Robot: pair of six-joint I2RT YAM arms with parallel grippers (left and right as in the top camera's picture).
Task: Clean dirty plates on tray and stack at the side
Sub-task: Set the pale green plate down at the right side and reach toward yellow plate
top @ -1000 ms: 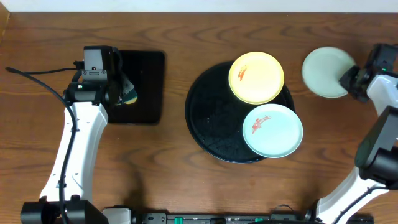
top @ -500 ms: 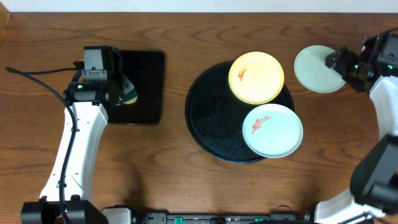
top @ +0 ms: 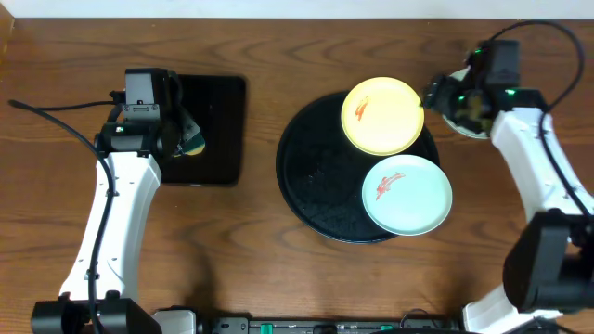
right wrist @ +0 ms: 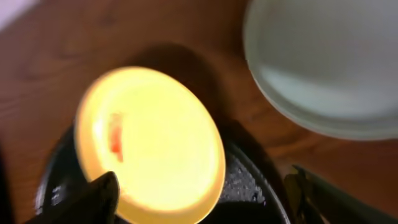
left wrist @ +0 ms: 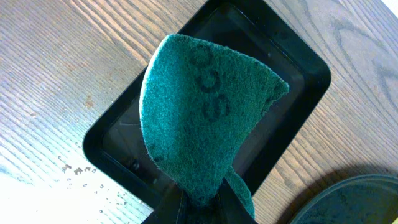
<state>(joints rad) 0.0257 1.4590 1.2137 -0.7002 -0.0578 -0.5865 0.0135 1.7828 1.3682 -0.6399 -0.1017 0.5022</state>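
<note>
One clean plate (right wrist: 323,68) is on the worktop (top: 278,278), yellow plate (top: 382,115) and mint plate (top: 406,195) left smeared on my tray (top: 311,176); left pincer (left wrist: 198,208) clamps the scouring sponge (left wrist: 199,112), right pincer (right wrist: 202,183) gapes apart.

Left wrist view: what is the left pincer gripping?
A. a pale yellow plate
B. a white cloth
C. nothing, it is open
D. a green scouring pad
D: the left pincer is shut on a green scouring pad, which fans out in front of the rectangular black tray.
</note>
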